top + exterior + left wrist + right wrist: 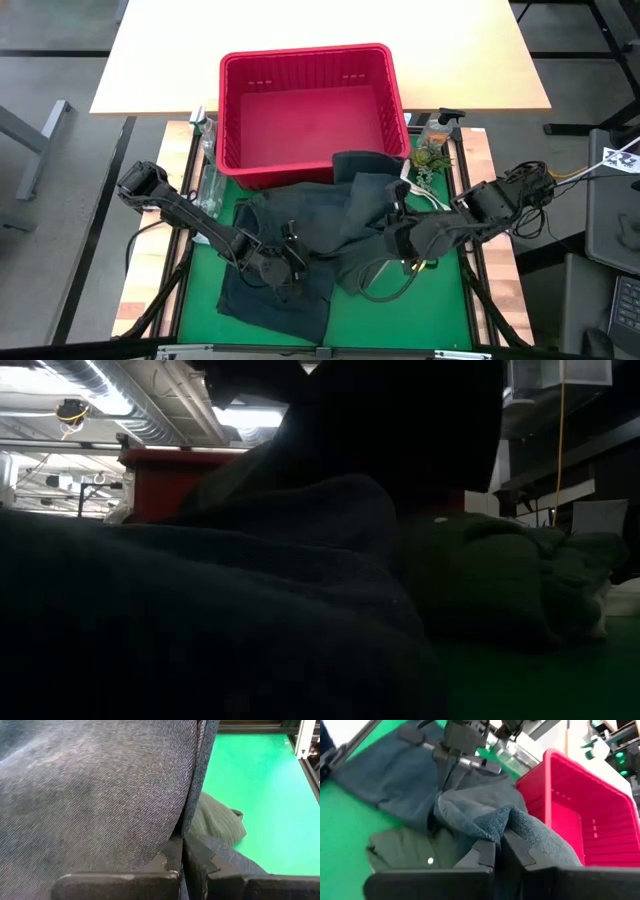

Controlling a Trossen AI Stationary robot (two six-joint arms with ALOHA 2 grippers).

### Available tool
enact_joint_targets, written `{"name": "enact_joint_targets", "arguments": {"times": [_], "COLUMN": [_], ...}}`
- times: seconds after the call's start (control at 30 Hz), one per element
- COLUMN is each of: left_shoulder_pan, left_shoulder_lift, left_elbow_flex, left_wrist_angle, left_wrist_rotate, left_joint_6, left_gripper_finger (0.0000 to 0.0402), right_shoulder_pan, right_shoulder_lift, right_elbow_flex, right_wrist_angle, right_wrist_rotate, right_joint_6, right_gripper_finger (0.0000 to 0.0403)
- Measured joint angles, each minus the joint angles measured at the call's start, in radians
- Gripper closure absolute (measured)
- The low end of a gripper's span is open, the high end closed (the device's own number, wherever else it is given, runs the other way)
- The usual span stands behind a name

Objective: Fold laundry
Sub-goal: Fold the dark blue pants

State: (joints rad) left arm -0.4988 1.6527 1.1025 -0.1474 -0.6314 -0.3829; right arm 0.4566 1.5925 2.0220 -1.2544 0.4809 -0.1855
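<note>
A green mat [400, 320] covers the work table, with a pale tabletop [300, 30] beyond it and grey floor on either side. At the mat's far edge sits the red slatted plastic basket [310, 110], nothing visible inside it, and the dark blue denim jeans [300, 240] sprawl across the mat just in front of it, one end lapping the basket's near wall. The left arm reaches in low from its side, elbow bent, and the left gripper [272, 262] sits right down on the jeans, fingers pinched tight on a fold of denim [125, 795]. The right arm stretches in from the opposite side, and the right gripper [397, 238] is clamped on another bunched ridge of the jeans [490, 822]. Peeking from under the denim is an olive-green buttoned shirt [415, 847], lying bunched up on the mat.
</note>
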Motion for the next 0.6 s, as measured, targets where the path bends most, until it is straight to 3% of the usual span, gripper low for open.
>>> {"name": "enact_joint_targets", "arguments": {"times": [0.23, 0.6], "left_shoulder_pan": [0.000, 0.000], "left_shoulder_lift": [0.000, -0.001], "left_elbow_flex": [0.001, 0.002], "left_wrist_angle": [-0.014, -0.096], "left_wrist_rotate": [-0.001, -0.001], "left_joint_6": [-0.017, -0.113], "left_gripper_finger": [0.0401, 0.0401], "right_shoulder_pan": [0.002, 0.002], "right_shoulder_lift": [0.003, 0.006], "right_elbow_flex": [-0.001, -0.003], "right_wrist_angle": [-0.015, -0.080], "right_wrist_rotate": [-0.002, 0.024], "right_joint_6": [0.046, 0.248], "right_gripper_finger": [0.0381, 0.0267]}}
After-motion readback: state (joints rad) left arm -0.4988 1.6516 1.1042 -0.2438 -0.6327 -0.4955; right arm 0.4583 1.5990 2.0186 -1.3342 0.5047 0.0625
